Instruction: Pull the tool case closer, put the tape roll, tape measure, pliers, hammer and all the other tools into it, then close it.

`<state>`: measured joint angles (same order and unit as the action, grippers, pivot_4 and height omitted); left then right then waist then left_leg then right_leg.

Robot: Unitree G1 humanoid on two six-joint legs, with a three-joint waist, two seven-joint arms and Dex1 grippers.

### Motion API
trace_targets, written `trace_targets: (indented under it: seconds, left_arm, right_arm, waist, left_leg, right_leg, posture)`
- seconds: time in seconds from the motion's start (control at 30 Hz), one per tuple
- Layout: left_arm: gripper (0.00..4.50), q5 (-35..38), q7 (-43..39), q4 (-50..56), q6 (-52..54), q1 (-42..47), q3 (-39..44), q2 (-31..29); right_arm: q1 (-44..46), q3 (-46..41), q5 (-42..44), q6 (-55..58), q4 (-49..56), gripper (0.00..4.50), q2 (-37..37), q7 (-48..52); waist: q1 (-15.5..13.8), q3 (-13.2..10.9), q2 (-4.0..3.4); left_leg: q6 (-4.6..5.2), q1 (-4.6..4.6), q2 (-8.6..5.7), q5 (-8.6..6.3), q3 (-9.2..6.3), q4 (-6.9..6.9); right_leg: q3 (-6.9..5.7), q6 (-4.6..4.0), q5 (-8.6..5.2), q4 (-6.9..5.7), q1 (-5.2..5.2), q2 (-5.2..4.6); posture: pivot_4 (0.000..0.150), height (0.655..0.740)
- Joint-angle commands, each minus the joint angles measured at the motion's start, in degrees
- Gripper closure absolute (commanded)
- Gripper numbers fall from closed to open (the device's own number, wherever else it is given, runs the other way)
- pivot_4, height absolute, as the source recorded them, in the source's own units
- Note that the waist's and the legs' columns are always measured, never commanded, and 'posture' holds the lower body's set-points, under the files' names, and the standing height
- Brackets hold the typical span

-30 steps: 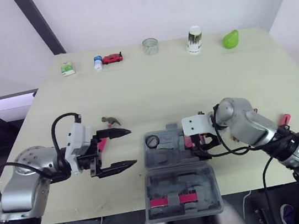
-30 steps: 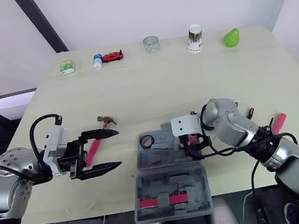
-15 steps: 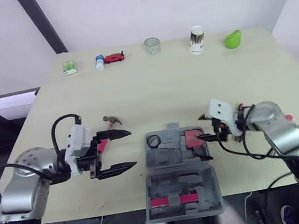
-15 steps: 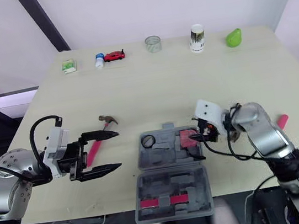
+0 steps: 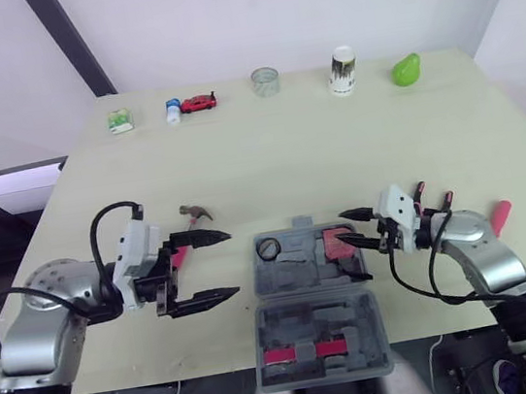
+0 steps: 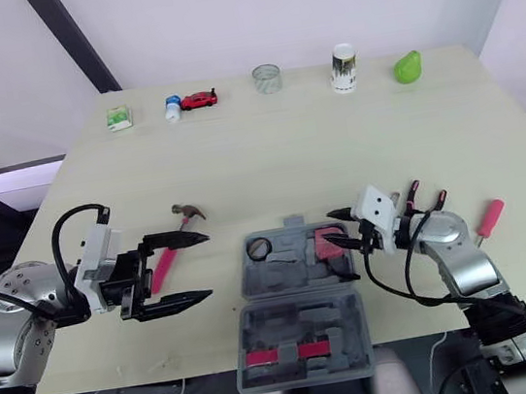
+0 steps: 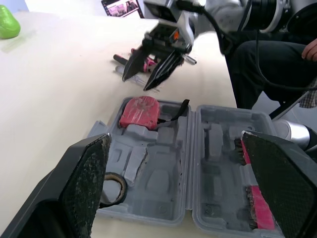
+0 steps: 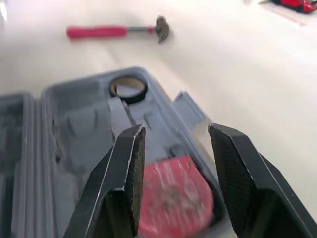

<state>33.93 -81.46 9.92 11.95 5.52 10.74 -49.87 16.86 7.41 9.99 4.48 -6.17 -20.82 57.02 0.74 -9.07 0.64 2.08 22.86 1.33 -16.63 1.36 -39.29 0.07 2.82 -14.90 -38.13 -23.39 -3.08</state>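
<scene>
The tool case (image 5: pixel 297 263) lies open at the near edge of the table (image 5: pixel 286 154); take it as dial centre, with 12 o'clock pointing away from the robot. Its lid is folded flat toward 6 o'clock, and the base sits on the 12 o'clock side. In the base, the tape roll (image 5: pixel 268 248) occupies the 10 o'clock corner and the red tape measure (image 5: pixel 339 243) the 2 o'clock corner. The hammer (image 5: pixel 191 211) lies on the table between 9 and 10 o'clock, head toward 12 o'clock; its pink handle is partly hidden by the left gripper (image 5: pixel 233 261). That gripper hangs at 9 o'clock, near the case, with its fingers spread wide and empty. The right gripper (image 5: pixel 342 226) is at 3 o'clock, its fingers parted and holding nothing, the tips aimed at the tape measure; contact with it cannot be confirmed. The pliers (image 5: pixel 447 200) lie just behind that gripper's wrist, between 2 and 3 o'clock. A pink-handled tool (image 5: pixel 501 215) lies farther out at 3 o'clock. Along the far edge, from 11 to 1 o'clock, stand a small box (image 5: pixel 118 121), a toy car (image 5: pixel 198 102), a clear jar (image 5: pixel 264 81), a cup (image 5: pixel 342 69) and a green object (image 5: pixel 406 69).
</scene>
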Motion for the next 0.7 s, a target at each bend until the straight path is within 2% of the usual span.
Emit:
trace_targets:
  seconds: [0.03, 0.2, 0.4, 0.57, 0.7]
  left_arm:
    - [0.0, 1.07, -0.45, 0.42, -0.58, 0.25, 1.64, -0.46]
    - [0.0, 1.1, -0.37, 0.43, -0.56, 0.03, 2.14, -0.68]
    - [0.0, 0.33, 0.03, -0.06, -0.98, 0.21, 2.16, -0.54]
    - [0.0, 0.03, 0.02, -0.62, -1.29, 0.25, 1.98, -0.6]
    - [0.0, -0.24, -0.1, -1.39, -1.71, 0.68, 1.68, -0.56]
  right_arm:
    - [1.12, -1.69, 2.46, -6.46, -6.38, 2.36, 1.42, 1.32]
    - [1.74, -0.75, 2.43, -13.56, -14.81, 2.36, 2.5, 4.93]
    - [3.61, 0.55, -0.94, -18.01, -25.02, 2.36, 3.52, 4.2]
    - [4.87, 3.45, -4.92, -17.22, -29.85, 2.36, 2.82, 3.67]
    - [5.46, 6.53, -8.16, -13.41, -32.51, 2.36, 1.98, 3.84]
  waist:
    - [0.03, 0.0, 0.0]
    - [0.08, 0.0, 0.0]
    - [0.22, 0.0, 0.0]
    - [0.38, 0.08, 0.11]
    - [0.47, 0.15, 0.21]
  left_leg:
    - [0.0, 0.0, 0.0, 0.0, 0.0, 0.0]
    - [-0.18, 0.0, 0.01, 0.11, 0.0, 0.0]
    - [-0.2, -0.07, 0.02, 0.12, 0.02, 0.0]
    - [-0.22, -0.14, 0.03, 0.13, 0.06, 0.0]
    - [-0.05, -0.62, 0.06, 0.03, 0.07, 0.04]
  right_leg:
    - [0.0, 0.0, 0.0, 0.0, 0.0, 0.0]
    - [0.0, 0.0, 0.0, -0.01, 0.0, 0.01]
    - [0.05, 0.0, 0.0, -0.05, 0.0, 0.03]
    - [0.09, -0.01, 0.0, -0.08, 0.02, 0.03]
    - [0.1, -0.02, -0.01, -0.12, 0.42, 0.04]
  posture:
    - [0.15, 0.74]
    - [0.15, 0.74]
    - [0.15, 0.74]
    - [0.15, 0.74]
    - [0.15, 0.74]
